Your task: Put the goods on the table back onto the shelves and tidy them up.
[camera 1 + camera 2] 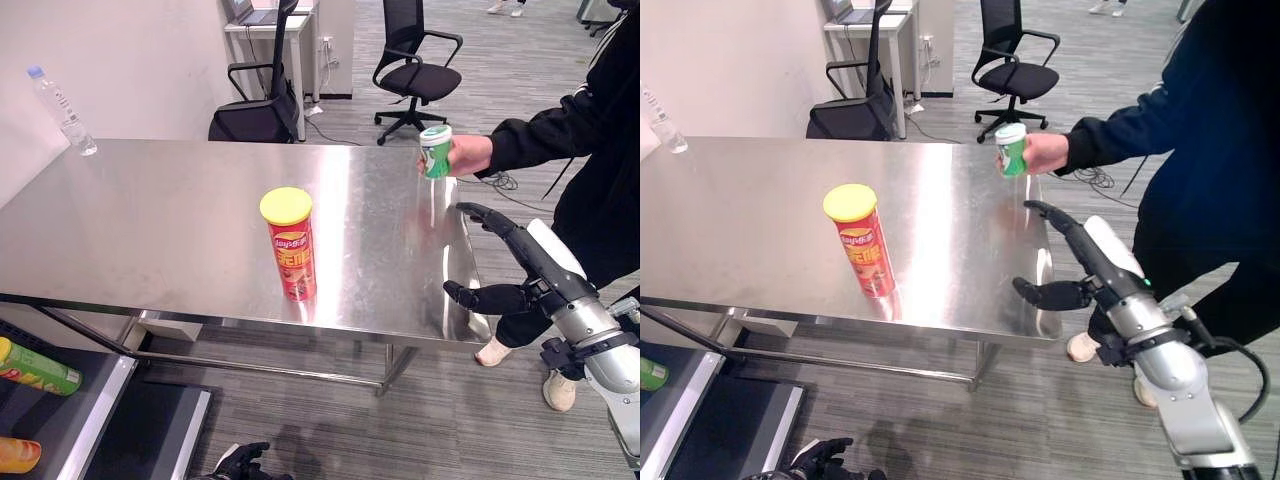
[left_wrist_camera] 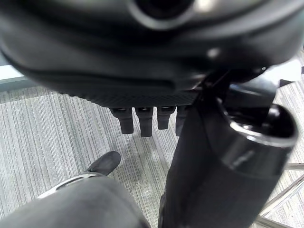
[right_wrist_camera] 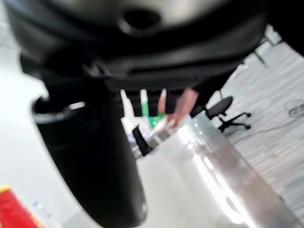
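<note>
Steel table (image 1: pixel 150 230), red chip can (image 1: pixel 290 245), water bottle (image 1: pixel 62 110)

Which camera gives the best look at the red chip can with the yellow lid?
The left eye view: the red chip can stands whole and upright on the table. The right eye view shows it likewise; the right wrist view catches a red sliver.

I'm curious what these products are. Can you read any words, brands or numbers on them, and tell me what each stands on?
Red can with yellow lid, standing on the steel table: label reads "Lay's".
Green-and-white container in a person's hand: print unreadable.
Clear bottle at the table's far corner: label unreadable.
No signs or numbers elsewhere.
</note>
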`<state>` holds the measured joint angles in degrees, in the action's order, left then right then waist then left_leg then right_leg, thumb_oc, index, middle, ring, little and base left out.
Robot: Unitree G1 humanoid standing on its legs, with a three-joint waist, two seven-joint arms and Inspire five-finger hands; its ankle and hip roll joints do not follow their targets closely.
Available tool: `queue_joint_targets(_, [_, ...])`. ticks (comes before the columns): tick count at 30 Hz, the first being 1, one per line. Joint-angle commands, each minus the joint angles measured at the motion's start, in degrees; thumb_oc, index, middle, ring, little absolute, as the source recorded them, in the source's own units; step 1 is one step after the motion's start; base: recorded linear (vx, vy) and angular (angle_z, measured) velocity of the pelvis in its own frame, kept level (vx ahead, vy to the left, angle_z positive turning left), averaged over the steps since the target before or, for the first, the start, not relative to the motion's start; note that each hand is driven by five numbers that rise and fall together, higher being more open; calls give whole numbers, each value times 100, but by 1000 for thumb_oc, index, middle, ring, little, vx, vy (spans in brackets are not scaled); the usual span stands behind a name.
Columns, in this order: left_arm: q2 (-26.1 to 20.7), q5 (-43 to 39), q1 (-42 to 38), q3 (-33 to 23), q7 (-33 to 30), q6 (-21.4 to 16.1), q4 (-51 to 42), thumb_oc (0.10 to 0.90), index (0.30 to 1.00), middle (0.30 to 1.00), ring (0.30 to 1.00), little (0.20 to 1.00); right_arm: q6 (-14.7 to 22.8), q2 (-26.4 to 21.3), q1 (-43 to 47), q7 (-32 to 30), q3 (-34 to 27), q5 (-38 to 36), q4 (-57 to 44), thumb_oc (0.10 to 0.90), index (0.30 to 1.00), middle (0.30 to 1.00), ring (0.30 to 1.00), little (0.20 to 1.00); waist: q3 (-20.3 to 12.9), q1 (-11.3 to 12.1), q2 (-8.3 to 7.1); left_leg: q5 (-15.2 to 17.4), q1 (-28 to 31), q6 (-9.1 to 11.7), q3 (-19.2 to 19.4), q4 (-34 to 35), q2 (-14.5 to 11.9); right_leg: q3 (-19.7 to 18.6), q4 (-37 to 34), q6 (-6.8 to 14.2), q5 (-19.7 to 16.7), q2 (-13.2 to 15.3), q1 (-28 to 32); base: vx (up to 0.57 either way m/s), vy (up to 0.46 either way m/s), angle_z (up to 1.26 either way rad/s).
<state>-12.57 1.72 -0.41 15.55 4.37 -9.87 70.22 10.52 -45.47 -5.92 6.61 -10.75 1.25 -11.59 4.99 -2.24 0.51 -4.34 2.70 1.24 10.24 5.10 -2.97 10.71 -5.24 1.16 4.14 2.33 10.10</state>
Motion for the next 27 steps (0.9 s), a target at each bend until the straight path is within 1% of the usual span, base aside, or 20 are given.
queue_joint_targets(1, [435, 88, -65, 300, 78, -116, 687, 800, 900, 900, 900, 900, 331, -18, 209, -426, -699, -28, -348, 800, 900, 900, 900, 900, -404, 212, -240, 223, -218, 127, 36, -10, -13, -178, 44, 428, -168, 140, -196, 0, 0, 0])
queue_joint_targets(11, [416, 161, -91, 344, 58, -129, 665, 800, 900, 900, 900, 900, 304, 108, 153, -413, -644, -10, -388, 800, 900, 900, 900, 900, -431, 206, -259, 276, -198, 102, 0, -10, 37, -179, 48, 438, -170, 176, -198, 11, 9, 0])
queue_joint_targets(15, [419, 186, -82, 345, 66, -124, 665, 800, 900, 900, 900, 900, 282, 125, 90, -444, -728, 32, -380, 800, 900, 900, 900, 900, -445, 204, -265, 295, -200, 96, -32, -10, 60, -177, 47, 435, -160, 180, -193, 17, 6, 1])
queue_joint_targets(20, [411, 189, -57, 352, 46, -116, 676, 800, 900, 900, 900, 900, 235, 189, 60, -634, -813, 117, -174, 800, 900, 900, 900, 900, -449, 217, -271, 319, -196, 92, -59, -10, 71, -154, 48, 440, -151, 193, -188, 19, 10, 3])
queue_joint_targets(22, [415, 177, -55, 375, 34, -106, 678, 800, 900, 900, 900, 900, 202, 245, 100, -801, -810, 183, 26, 800, 900, 900, 900, 900, -439, 243, -278, 323, -203, 85, -81, -10, 89, -131, 50, 441, -152, 195, -182, 28, 19, 3])
queue_joint_targets(24, [415, 176, -55, 375, 34, -105, 678, 800, 900, 900, 900, 900, 207, 243, 108, -809, -803, 186, 37, 800, 900, 900, 900, 900, -438, 240, -279, 323, -203, 84, -83, -10, 90, -129, 49, 442, -152, 196, -181, 14, 9, 7])
queue_joint_targets(27, [429, 159, -39, 422, 16, -97, 672, 800, 900, 900, 900, 900, 150, 275, 222, -1034, -718, 280, 430, 800, 900, 900, 900, 900, -434, 304, -299, 337, -207, 72, -118, -10, 106, -80, 49, 450, -144, 202, -175, 44, 22, 6])
